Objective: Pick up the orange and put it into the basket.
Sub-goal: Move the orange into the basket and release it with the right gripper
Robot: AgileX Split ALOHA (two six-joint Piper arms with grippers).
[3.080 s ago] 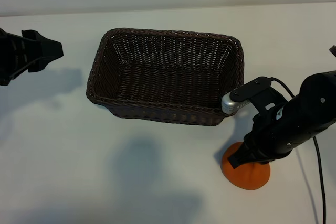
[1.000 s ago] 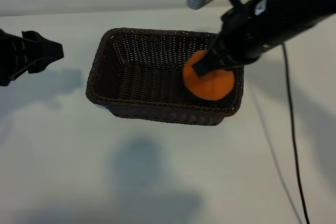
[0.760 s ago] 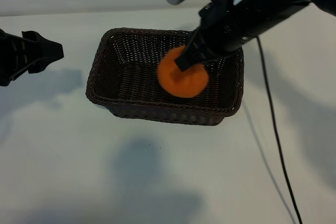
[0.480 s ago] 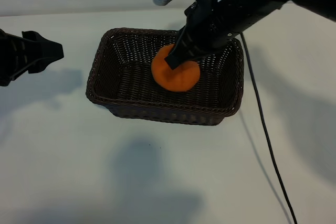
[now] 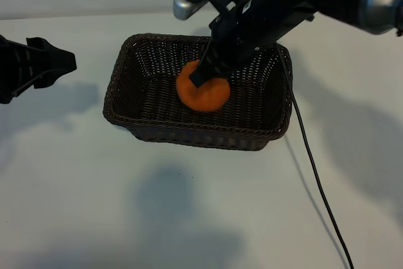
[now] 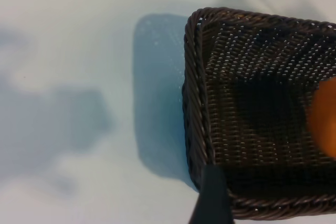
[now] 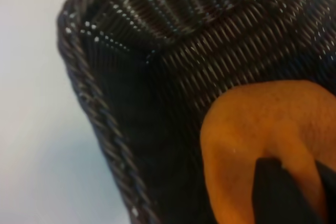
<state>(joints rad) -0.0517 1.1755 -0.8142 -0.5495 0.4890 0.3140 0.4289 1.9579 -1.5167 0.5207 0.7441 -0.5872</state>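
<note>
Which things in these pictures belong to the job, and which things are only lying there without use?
Belonging to the job:
- the orange, held over the inside of the basket
- the basket, on the table
- the right gripper, shut on the orange

Only lying about:
- the left gripper, parked open beside the basket
- the black cable across the table
</note>
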